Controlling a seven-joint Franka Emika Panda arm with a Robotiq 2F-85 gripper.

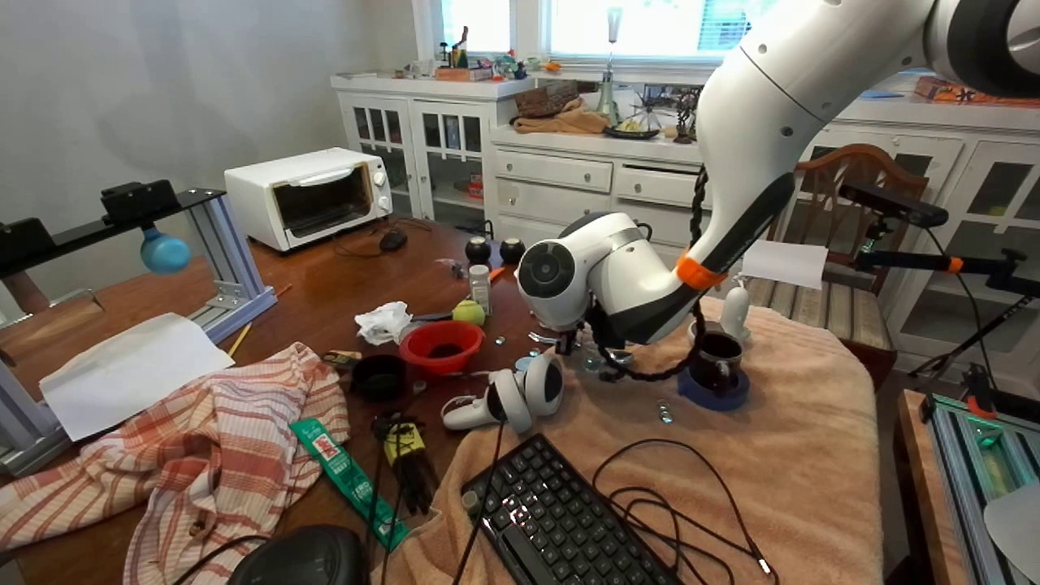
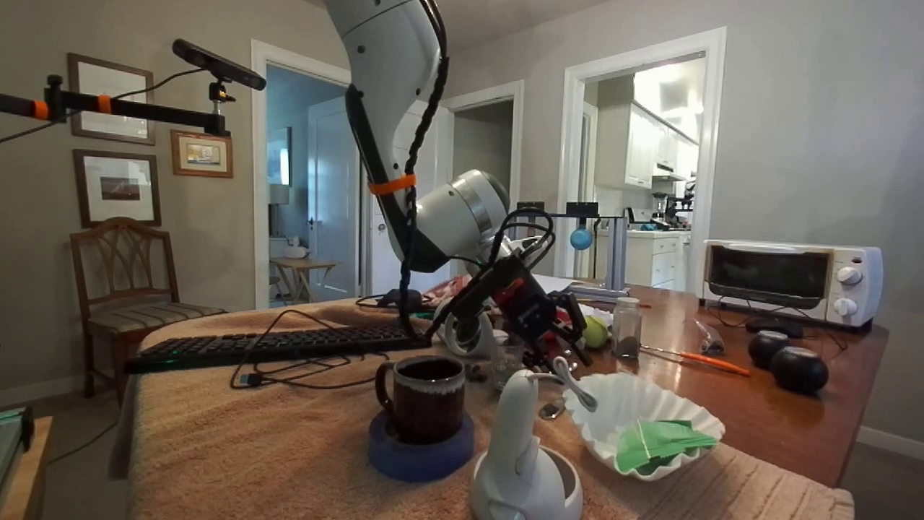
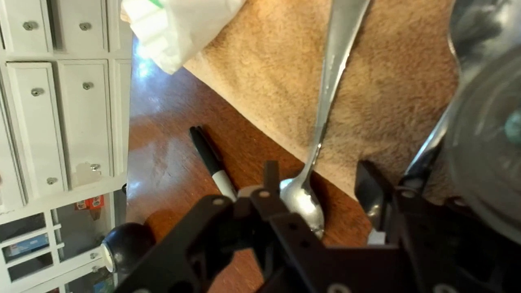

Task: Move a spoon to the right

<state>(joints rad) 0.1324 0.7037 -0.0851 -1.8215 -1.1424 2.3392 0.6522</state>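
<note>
Slim silver metal spoon [image 3: 326,101]: not gripped, shift to the right already done

Black two-finger gripper [image 3: 319,176] has its jaws apart; the wrist view puts the spoon's neck and bowl between them, nothing clamped that I can see. Can't judge the height gap. Handle runs over the tan terry towel [image 3: 264,73], bowl end over the glossy brown wooden table [image 3: 248,150]. Second shiny metal utensil [image 3: 470,51] close by; assuming the one between the jaws is the target.

Progress, my read: move done, jaws opening to release the spoon. Left: finish opening, lift the gripper away. No end spot marked that I can see.

Labels: narrow green plastic packet [image 1: 349,483] seems to say "ZERO"; rest too small. White toaster oven [image 1: 309,199]: no brand I can read. White jointed robot arm [image 1: 735,138]: tiny lettering on its black strip, illegible from here. Black keyboard [image 1: 561,516]: key legends too small.
</note>
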